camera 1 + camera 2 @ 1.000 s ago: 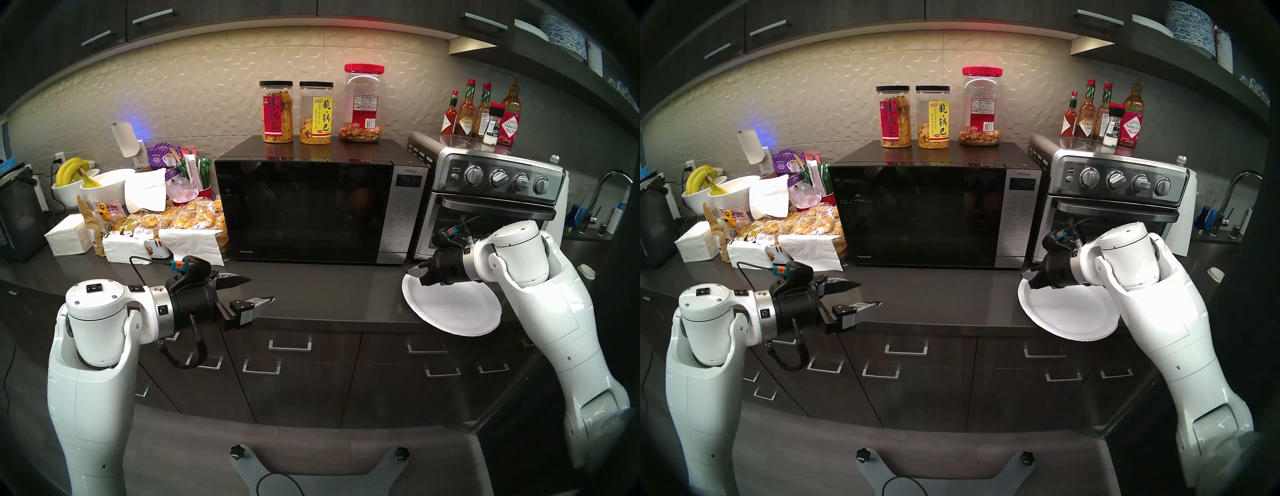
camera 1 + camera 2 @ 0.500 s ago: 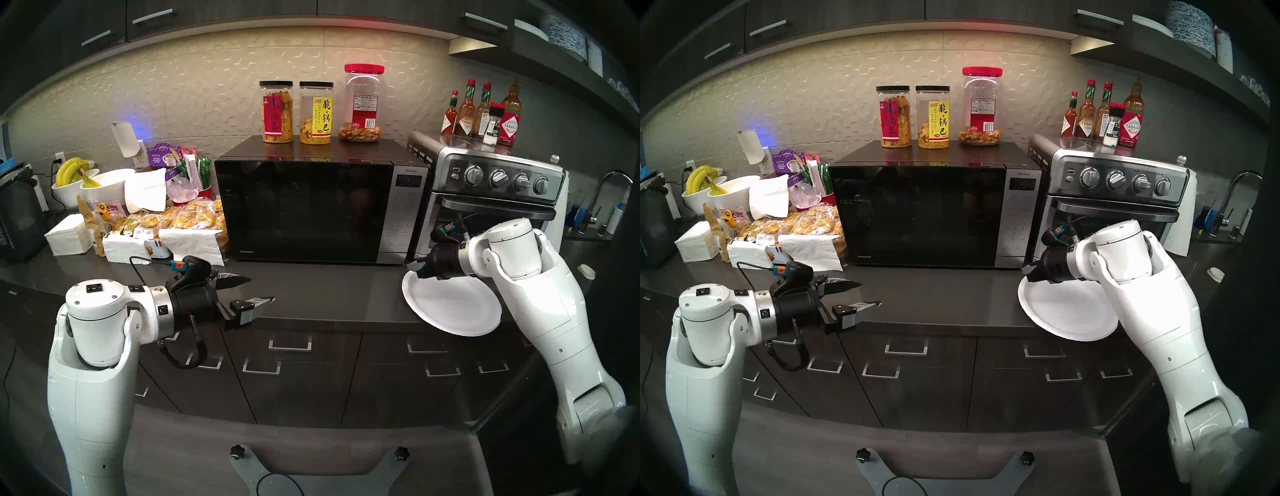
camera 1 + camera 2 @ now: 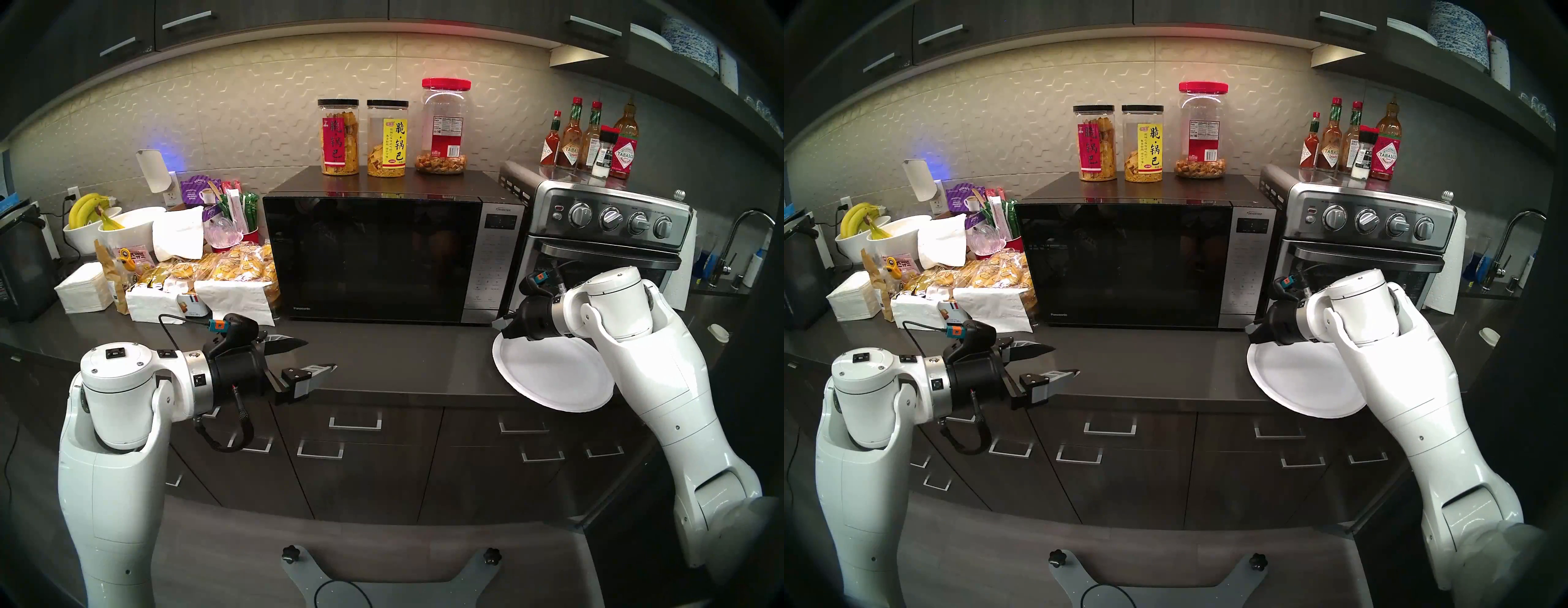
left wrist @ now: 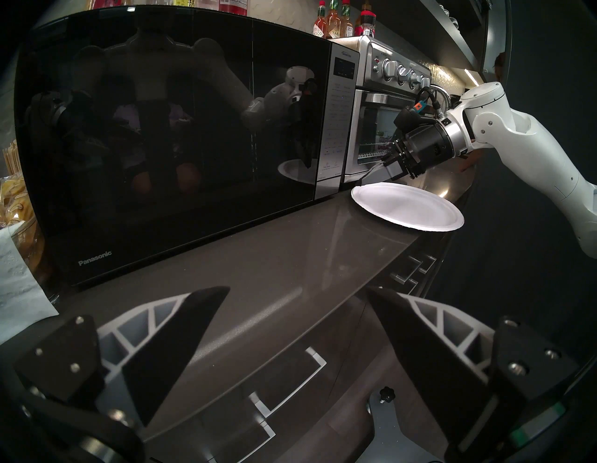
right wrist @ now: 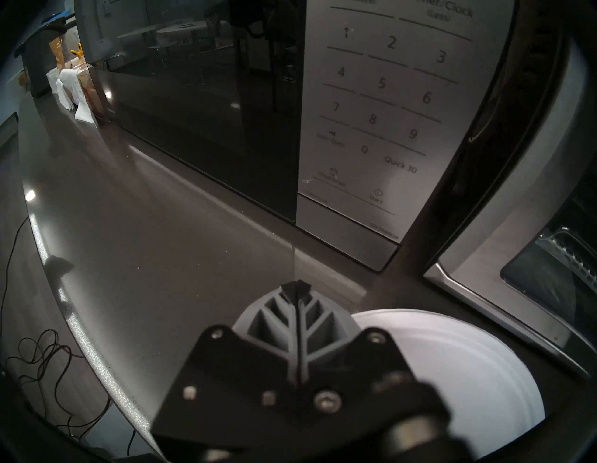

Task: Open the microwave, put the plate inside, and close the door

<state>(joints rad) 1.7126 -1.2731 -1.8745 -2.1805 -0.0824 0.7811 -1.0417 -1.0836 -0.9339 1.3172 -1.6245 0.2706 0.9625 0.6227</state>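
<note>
The grey countertop (image 3: 382, 361) carries everything, with the black Panasonic microwave (image 3: 373, 259) at its back edge, mid-width. The door (image 3: 369, 254) is flush shut, hinged on the left, so its free edge runs along the silver keypad panel (image 3: 494, 259), just left of the silver toaster oven (image 3: 602, 250). The white disposable plate (image 3: 551, 373) lies flat near the right end of the counter, its near rim overhanging the front edge.

The right gripper (image 3: 500, 325) has its fingers pressed together on nothing and hangs over the plate's far-left rim, its tip aimed at the lower right corner of the keypad panel; the right wrist view shows the shut tip (image 5: 295, 286) pointing at the base of the panel below the Start key. The left gripper (image 3: 318, 354) hovers with fingers spread apart over the front edge, below the door's hinge side.

The opening side lies directly ahead of the right fingertips and well apart from the left ones, so the right arm seems the one placed to open the door, probably by pressing a release at the panel's foot.
</note>
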